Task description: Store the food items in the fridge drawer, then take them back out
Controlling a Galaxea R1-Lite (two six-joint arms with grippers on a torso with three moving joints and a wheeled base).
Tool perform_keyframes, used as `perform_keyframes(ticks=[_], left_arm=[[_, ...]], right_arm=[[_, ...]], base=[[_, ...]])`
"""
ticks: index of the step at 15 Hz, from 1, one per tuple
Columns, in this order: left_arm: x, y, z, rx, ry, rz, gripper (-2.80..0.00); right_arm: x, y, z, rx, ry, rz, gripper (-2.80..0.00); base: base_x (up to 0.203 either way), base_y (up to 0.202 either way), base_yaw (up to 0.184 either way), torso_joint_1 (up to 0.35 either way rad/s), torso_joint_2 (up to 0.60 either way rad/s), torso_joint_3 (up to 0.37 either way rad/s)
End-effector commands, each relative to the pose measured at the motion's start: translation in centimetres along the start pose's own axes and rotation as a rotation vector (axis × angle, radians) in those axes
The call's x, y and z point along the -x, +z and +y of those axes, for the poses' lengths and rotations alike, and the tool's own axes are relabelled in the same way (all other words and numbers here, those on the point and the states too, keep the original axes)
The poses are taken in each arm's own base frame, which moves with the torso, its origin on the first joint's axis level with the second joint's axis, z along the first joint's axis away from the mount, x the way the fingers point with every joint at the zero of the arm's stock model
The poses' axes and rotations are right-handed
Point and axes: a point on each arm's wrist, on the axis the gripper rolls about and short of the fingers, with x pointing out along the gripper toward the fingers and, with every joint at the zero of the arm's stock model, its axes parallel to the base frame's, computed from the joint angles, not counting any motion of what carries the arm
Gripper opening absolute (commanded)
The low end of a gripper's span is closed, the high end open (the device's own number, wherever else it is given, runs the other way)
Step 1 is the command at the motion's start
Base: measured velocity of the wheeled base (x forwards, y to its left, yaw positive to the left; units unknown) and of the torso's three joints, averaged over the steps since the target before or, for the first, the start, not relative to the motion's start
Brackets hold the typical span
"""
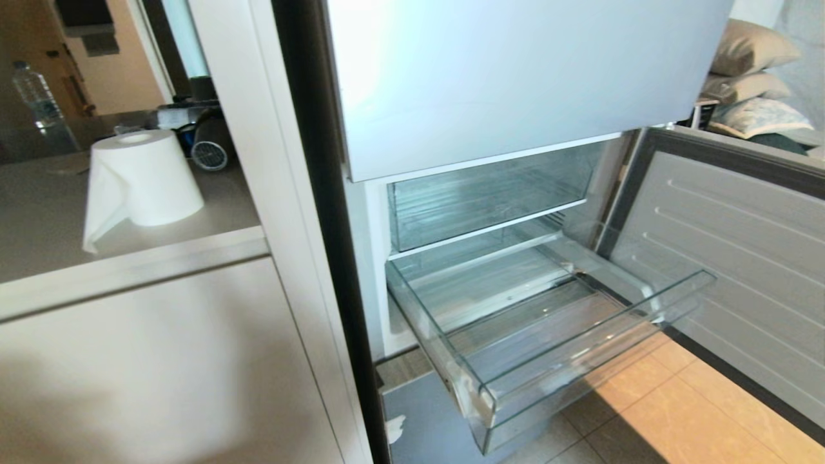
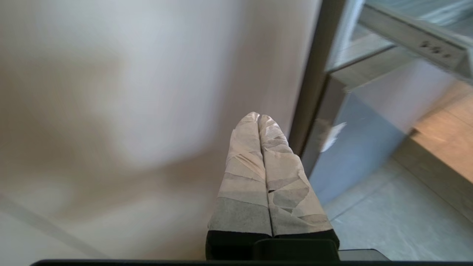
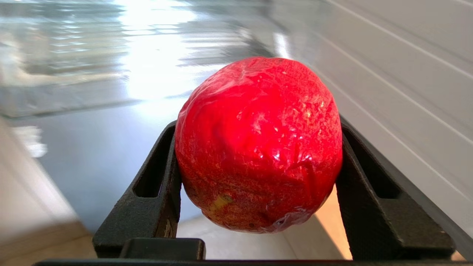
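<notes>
Counter, far left: you have a paper towel roll [image 1: 147, 180] standing on the worktop and a water bottle [image 1: 40, 96] behind it; neither belongs to the job.
Left gripper [image 2: 258, 122]: parked beside the pale cabinet side, low near the fridge's bottom corner. Its taped fingers [image 2: 247, 162] are pressed flat together with nothing between them. It is outside the head view.
Upper compartment [image 1: 483, 193]: the smaller clear box with the white trim strip sits pushed in, and nothing shows inside it.
Fridge drawer [image 1: 580, 348]: pulled well out over the tiled floor, its ribbed floor bare. You can see no fruit in it.
Right gripper [image 3: 258, 155]: outside the head view, so its place relative to the drawer cannot be told. Its black jaws stand wide and clamp the red apple [image 3: 258, 144] from both sides, next to the open fridge door [image 1: 741, 258].
Second fruit: not visible in any view.
Progress: the drawer is open and empty while you hold one fruit. I judge this as either the start of storing or the end of taking out; the frames alone do not settle which.
</notes>
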Motion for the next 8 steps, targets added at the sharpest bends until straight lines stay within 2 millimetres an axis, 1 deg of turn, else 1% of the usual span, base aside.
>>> perform_keyframes(ticks=[1, 8], left_arm=[[0.00, -0.02, 0.00, 0.000, 0.001, 0.001, -2.80], [0.00, -0.02, 0.00, 0.000, 0.001, 0.001, -2.80]], right_arm=[[-0.01, 0.00, 0.00, 0.001, 0.001, 0.002, -2.80], [-0.01, 0.01, 0.01, 0.010, 0.003, 0.000, -2.80]], base=[[-0.001, 0.006, -0.173, -0.001, 0.00, 0.007], [-0.001, 0.008, -0.175, 0.002, 0.00, 0.004]])
